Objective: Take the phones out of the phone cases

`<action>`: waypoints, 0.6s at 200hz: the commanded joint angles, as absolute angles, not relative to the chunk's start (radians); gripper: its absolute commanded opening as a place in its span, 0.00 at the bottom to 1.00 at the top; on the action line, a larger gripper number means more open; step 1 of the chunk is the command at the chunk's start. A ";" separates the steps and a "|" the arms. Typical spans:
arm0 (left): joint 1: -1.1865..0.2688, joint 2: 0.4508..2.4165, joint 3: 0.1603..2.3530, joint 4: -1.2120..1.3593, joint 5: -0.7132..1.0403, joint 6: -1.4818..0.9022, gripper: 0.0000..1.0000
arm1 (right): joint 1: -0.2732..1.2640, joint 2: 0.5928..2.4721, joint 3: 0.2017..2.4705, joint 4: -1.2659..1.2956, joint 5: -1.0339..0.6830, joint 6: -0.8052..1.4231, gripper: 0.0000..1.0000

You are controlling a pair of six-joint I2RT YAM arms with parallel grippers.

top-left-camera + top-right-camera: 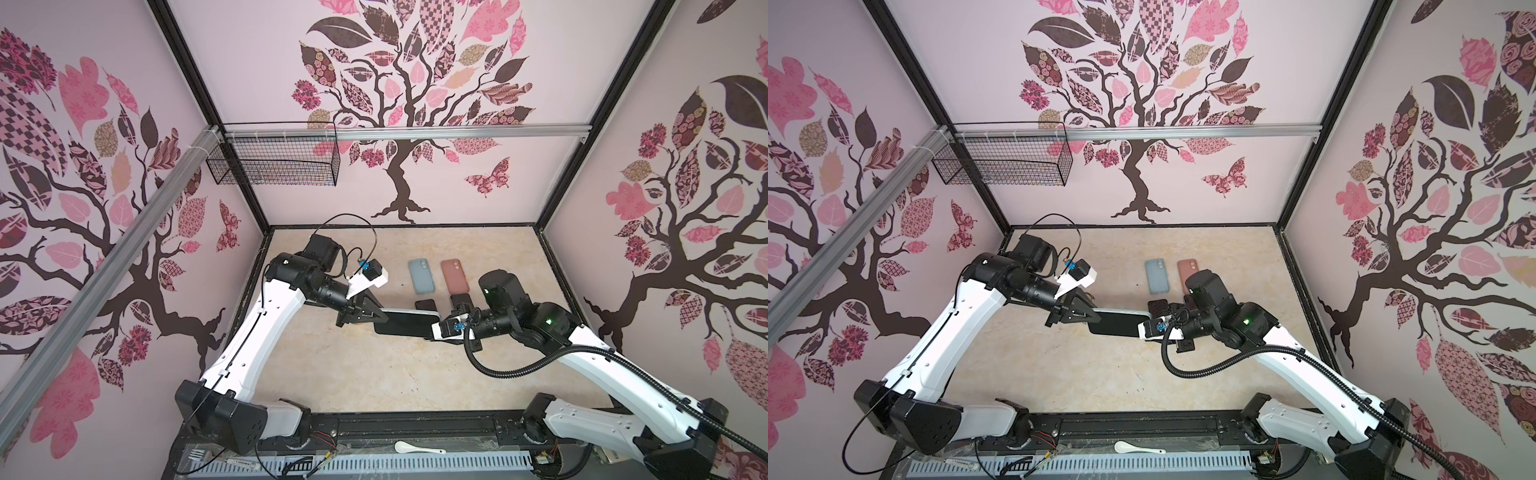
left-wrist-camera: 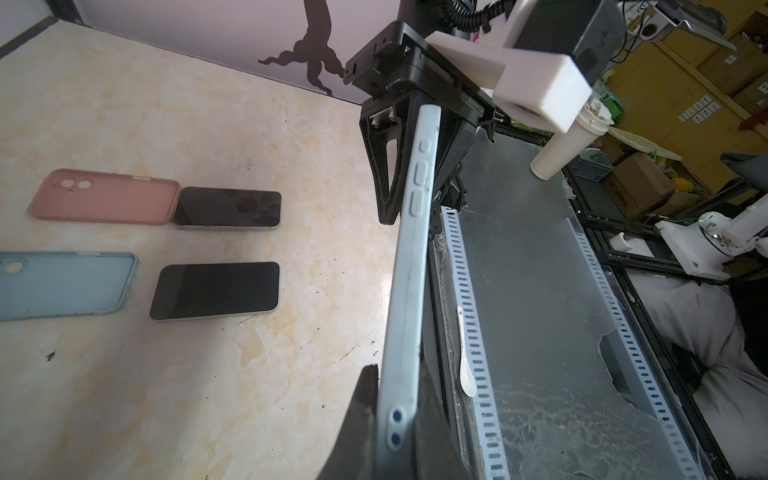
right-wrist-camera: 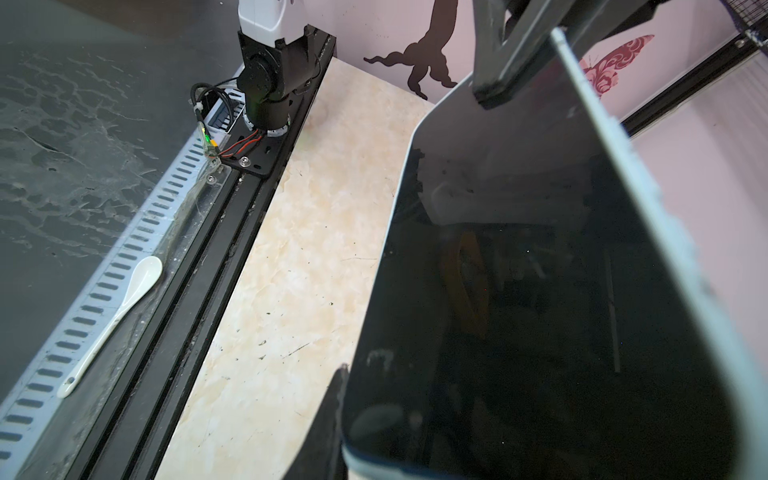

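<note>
My left gripper (image 1: 383, 319) is clamped on the left end of the phone (image 1: 405, 325), which sits in its light blue case (image 2: 409, 291). My right gripper (image 1: 432, 332) grips the opposite end. The phone hangs lengthways between them above the middle of the table (image 1: 353, 374), its dark screen showing in both top views. Beyond it lie an empty blue case (image 1: 419, 276) and an empty pink case (image 1: 455, 276), with a bare phone (image 1: 426, 304) at the blue one's near end and another at the pink one's.
</note>
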State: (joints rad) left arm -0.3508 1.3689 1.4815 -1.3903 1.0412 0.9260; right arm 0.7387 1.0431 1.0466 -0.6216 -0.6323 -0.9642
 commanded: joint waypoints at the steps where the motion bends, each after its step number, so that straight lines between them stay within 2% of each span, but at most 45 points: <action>1: -0.360 1.425 1.526 -1.332 0.992 0.884 0.00 | 0.800 1.040 1.107 -0.541 -0.778 -1.011 0.00; 120: -0.412 1.536 1.601 -1.523 1.044 1.018 0.00 | 0.802 1.001 1.060 -0.371 -0.697 -0.957 0.00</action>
State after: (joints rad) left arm -0.3866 1.4925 1.5711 -1.5505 1.0286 1.0225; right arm 0.7544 1.0378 1.0248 -0.6563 -0.6006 -0.9684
